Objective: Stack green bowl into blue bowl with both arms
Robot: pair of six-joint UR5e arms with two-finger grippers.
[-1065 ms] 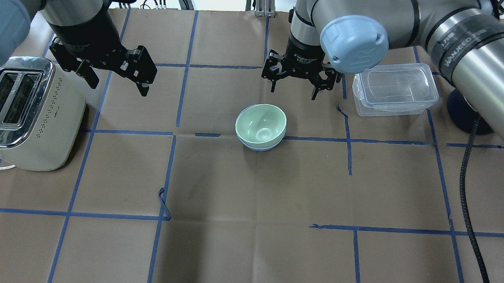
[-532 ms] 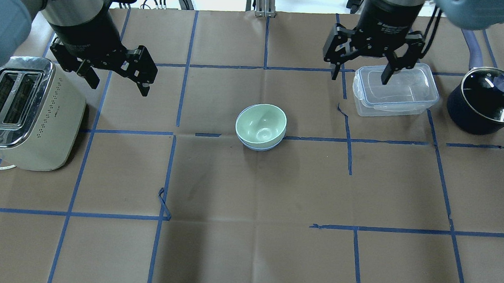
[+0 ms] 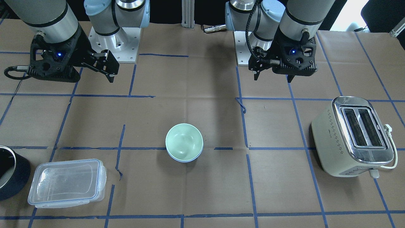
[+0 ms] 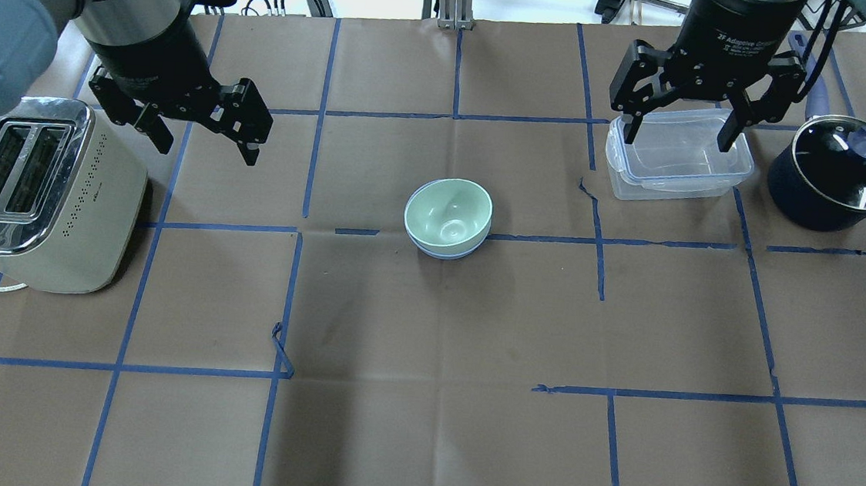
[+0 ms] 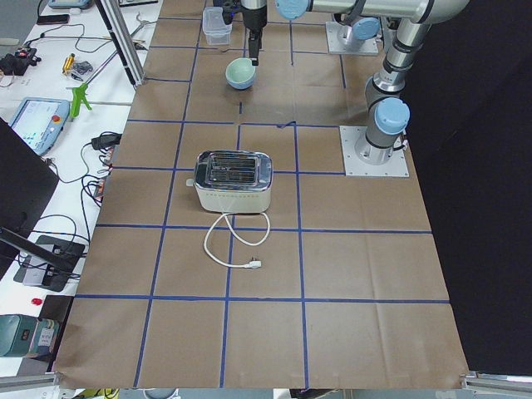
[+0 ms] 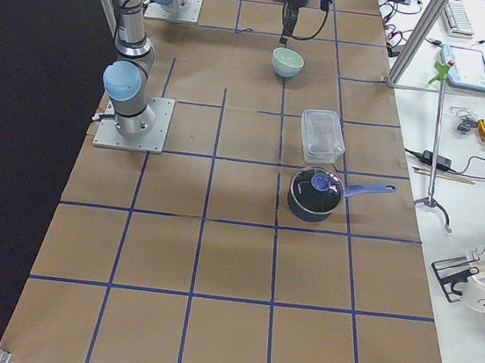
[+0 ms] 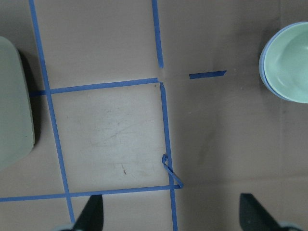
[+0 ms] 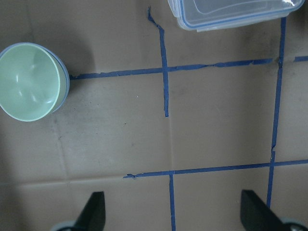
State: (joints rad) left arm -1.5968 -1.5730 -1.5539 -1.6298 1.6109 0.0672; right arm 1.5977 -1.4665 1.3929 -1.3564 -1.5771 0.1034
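The green bowl sits nested inside the blue bowl, of which only a thin rim shows beneath it, at the table's middle. The green bowl also shows in the front view, the left wrist view and the right wrist view. My left gripper is open and empty, raised beside the toaster, left of the bowls. My right gripper is open and empty, raised on my side of the clear container, far right of the bowls.
A cream toaster stands at the left edge. A clear lidded container and a dark pot with a glass lid stand at the back right. Blue tape lines cross the brown paper.
My right arm has swung away from just behind the bowls to the right and back, on my side of the clear container, uncovering the pot. The left arm and the bowls have not moved.
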